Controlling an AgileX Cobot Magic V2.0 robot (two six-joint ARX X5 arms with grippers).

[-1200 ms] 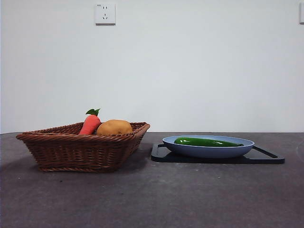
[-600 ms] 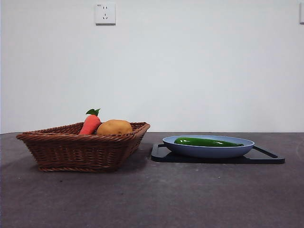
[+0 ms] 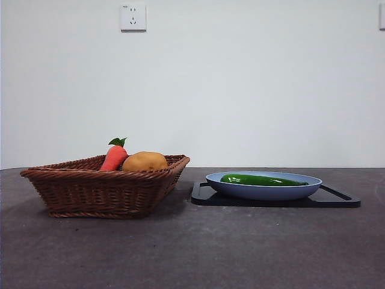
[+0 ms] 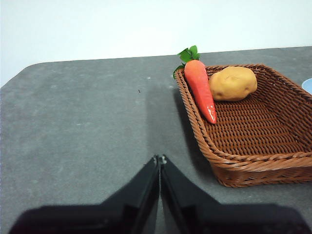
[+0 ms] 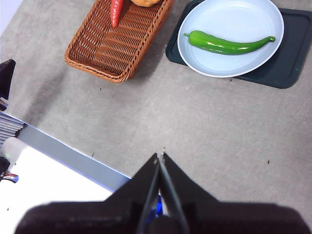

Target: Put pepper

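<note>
While both arms wait away from the objects, the pepper (image 3: 260, 179) lies flat across the middle of a pale blue plate (image 3: 264, 191), its stem end toward the basket side and its thin tip curling up near the opposite rim. Glossy and dark green, it spans most of the plate's width. The plate sits on a black tray (image 3: 340, 200) with raised handles, which rests on the dark grey counter (image 3: 198, 253).

Beside the tray, close but not touching, stands a brown wicker basket (image 3: 102, 192). Inside it, an orange-red carrot (image 3: 114, 158) with green leaves leans against one wall, and a tan potato (image 3: 145, 161) lies next to it at the far end.

Neither gripper appears in the front view. Seen from its wrist camera, the left gripper (image 4: 160, 158) hangs over bare counter just beside the basket, jaws pressed together and holding nothing. The right gripper (image 5: 160, 155) hovers high over open counter, well apart from the plate, with its jaws likewise closed and empty.

A white wall socket (image 3: 133, 17) is mounted on the wall behind.
</note>
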